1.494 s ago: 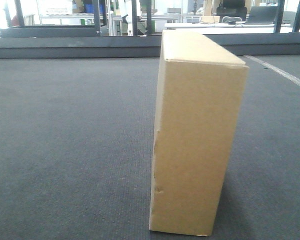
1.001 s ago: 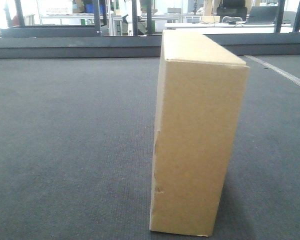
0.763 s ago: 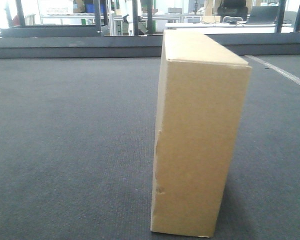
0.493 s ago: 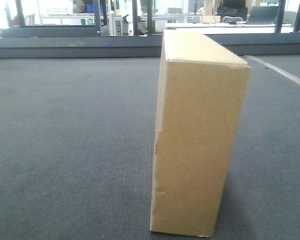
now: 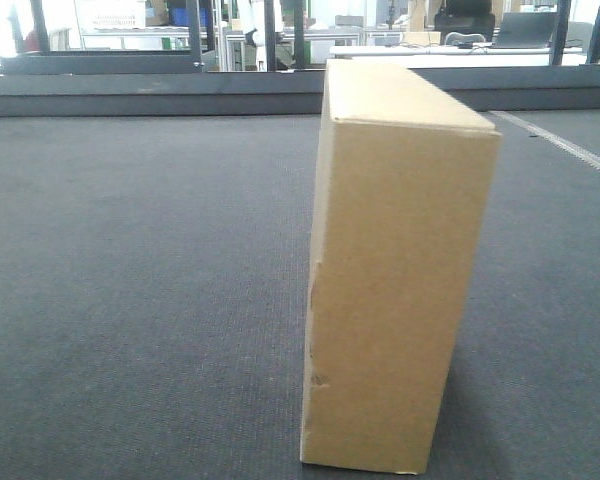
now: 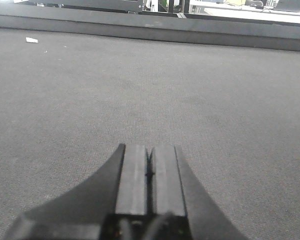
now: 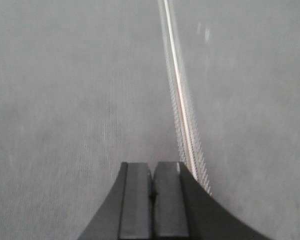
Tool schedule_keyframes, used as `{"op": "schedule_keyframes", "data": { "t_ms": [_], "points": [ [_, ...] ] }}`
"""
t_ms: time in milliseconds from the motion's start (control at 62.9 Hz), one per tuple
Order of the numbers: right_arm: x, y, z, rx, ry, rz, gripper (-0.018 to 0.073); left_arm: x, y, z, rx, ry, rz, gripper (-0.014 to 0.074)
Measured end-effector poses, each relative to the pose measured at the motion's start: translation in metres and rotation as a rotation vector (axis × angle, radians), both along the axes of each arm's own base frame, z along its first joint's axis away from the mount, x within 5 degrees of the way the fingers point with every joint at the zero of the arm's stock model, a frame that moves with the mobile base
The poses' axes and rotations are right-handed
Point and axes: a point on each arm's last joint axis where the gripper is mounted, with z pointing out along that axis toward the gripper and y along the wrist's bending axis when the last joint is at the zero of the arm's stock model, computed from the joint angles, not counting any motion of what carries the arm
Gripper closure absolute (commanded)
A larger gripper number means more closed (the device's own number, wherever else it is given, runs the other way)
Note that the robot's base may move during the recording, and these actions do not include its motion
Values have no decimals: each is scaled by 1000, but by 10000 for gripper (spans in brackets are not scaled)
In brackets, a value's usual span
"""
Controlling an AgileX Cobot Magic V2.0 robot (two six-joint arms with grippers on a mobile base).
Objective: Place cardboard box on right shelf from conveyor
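Currently the plain tan slim cardboard box (image 5: 395,290) stands upright on a narrow face on the dark grey woven conveyor belt (image 5: 130,300), right of centre in the front view. Small scuffs run down its near left edge. Nothing touches it, and neither tool shows in that view. The dark raised edge rail (image 5: 150,95) crosses behind the box, with blurry office furniture past it.

Left wrist view: the black left tool (image 6: 149,150) has its fingers pressed together with only a hairline between them, holding nothing, low over bare belt. A small white scrap (image 6: 31,40) lies far off near the rail.

Right wrist view is blurred: the black right tool (image 7: 152,167) has its fingers likewise together and empty, over belt, just beside a pale stitched seam line (image 7: 182,115) that runs away from it.
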Motion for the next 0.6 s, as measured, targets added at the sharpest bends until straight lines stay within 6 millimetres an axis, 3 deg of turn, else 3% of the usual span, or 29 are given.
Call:
{"op": "schedule_keyframes", "data": {
  "t_ms": [238,318,429,540,572,604],
  "points": [
    [33,4,9,110,185,-23,488,0,0,0,0,0,0,713],
    [44,9,11,172,239,-46,445,0,0,0,0,0,0,713],
    [60,23,17,235,299,-52,258,0,0,0,0,0,0,713],
    [75,39,23,257,334,-29,-47,0,0,0,0,0,0,713],
    [79,44,26,265,336,-22,-90,0,0,0,0,0,0,713],
    [83,50,27,271,347,-13,-79,0,0,0,0,0,0,713]
  ]
}}
